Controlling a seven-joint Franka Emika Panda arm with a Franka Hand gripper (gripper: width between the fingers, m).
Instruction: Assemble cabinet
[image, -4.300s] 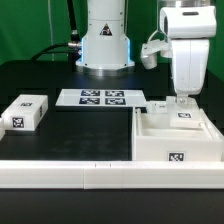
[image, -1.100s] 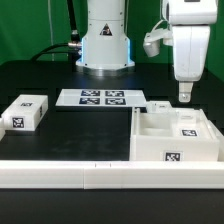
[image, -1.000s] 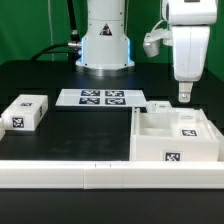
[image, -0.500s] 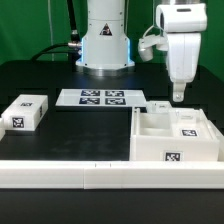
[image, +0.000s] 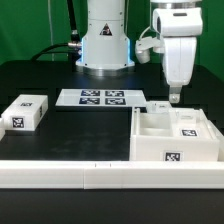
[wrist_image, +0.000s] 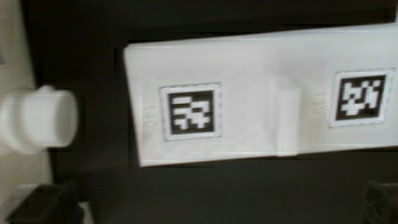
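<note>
White plastic cabinet, square compartments, black-and-white tags

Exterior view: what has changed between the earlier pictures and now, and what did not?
The gripper moved toward the exterior view's left; it holds nothing. The cabinet shifted slightly left; the small white block and the marker board stayed where they were.
</note>
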